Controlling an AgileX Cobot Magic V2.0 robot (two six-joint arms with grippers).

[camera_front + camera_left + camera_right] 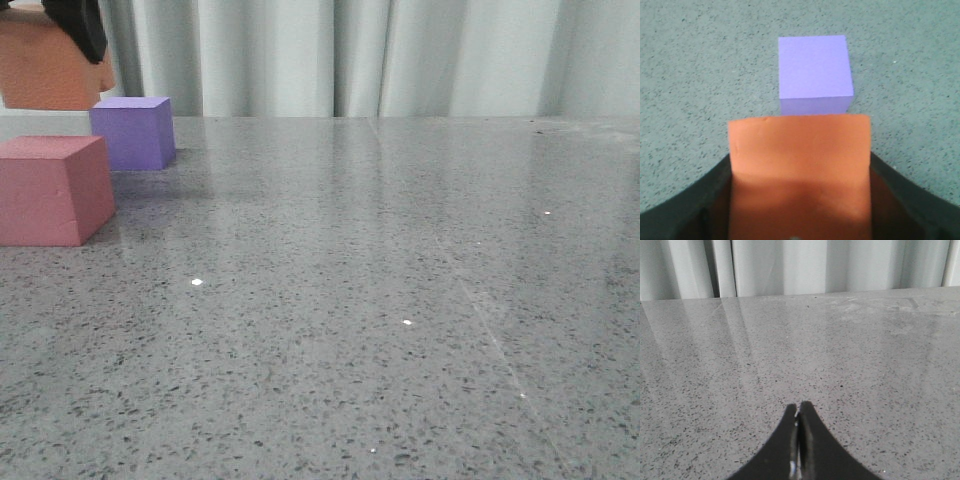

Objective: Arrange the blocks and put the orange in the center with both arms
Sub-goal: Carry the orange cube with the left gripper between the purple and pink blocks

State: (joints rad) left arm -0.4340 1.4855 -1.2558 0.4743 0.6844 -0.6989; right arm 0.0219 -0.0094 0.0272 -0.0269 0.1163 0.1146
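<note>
My left gripper (75, 30) is shut on the orange cube (48, 65) and holds it in the air at the far left, above the other blocks. In the left wrist view the orange cube (800, 170) fills the space between the black fingers (687, 200), with the purple cube (813, 70) on the table beyond it. The pinkish-red cube (52, 190) stands near the left edge, the purple cube (133, 132) just behind it. My right gripper (799, 412) is shut and empty over bare tabletop; it is out of the front view.
The grey speckled stone tabletop (380, 300) stretches to the right of the cubes. A pale curtain (400, 55) hangs behind the table's far edge.
</note>
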